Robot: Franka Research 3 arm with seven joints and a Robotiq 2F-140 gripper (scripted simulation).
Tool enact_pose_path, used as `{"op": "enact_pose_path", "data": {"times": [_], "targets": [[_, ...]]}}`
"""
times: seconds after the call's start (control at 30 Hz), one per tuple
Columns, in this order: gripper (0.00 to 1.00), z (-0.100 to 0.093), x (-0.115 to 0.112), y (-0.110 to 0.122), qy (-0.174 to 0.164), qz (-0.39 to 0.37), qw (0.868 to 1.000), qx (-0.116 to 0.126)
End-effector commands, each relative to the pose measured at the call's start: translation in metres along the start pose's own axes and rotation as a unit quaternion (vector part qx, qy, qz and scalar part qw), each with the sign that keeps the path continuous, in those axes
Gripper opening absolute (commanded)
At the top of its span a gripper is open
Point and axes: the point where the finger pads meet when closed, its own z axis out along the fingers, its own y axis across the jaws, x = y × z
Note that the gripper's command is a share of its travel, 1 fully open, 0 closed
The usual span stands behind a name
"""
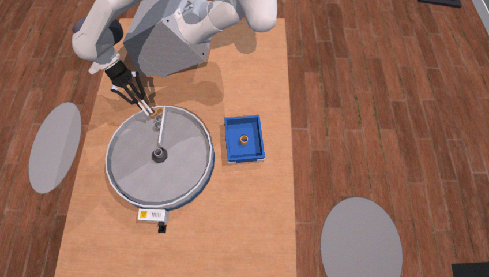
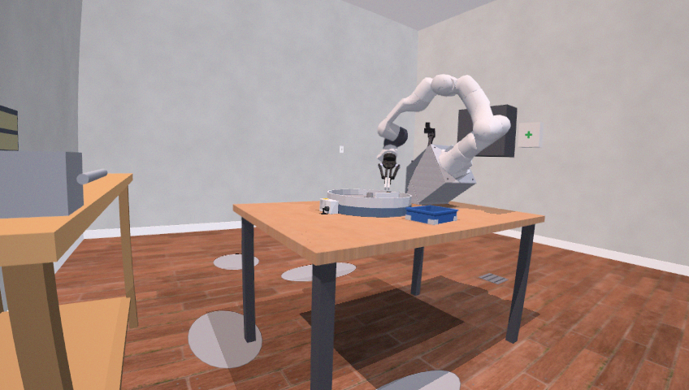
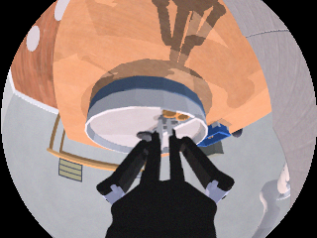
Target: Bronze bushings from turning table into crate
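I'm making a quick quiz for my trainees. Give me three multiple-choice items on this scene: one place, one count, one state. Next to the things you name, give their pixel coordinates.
1. Where is the blue crate?
A) on the turning table
B) beside the turning table
C) on the floor

2. How many bronze bushings are in the crate?
A) none
B) one
C) three

3. How does the pincer stand?
A) wide open
B) nearly shut

Key:
1 B: the crate (image 1: 227,138) (image 2: 431,218) sits on the tabletop next to the turning table (image 1: 109,143) (image 2: 374,210) (image 3: 144,94).
2 B: a single orange ring (image 1: 244,139) shows inside.
3 B: the pincer's (image 1: 146,109) (image 2: 387,188) (image 3: 166,134) fingers stand close together.
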Motion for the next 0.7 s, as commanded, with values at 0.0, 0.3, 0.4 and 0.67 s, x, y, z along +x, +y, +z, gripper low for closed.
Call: {"op": "enact_pose_path", "data": {"times": [0.0,0.3,0.4,0.67], "targets": [[0.06,0.0017,-0.0007,-0.0002,-0.001,0.000,1.000,0.001],[0.06,0.0078,0.0039,0.0003,-0.001,0.000,1.000,0.001],[0.06,0.0079,0.0040,0.0003,-0.001,0.000,1.000,0.001],[0.06,0.0079,0.0040,0.0003,-0.001,0.000,1.000,0.001]]}}
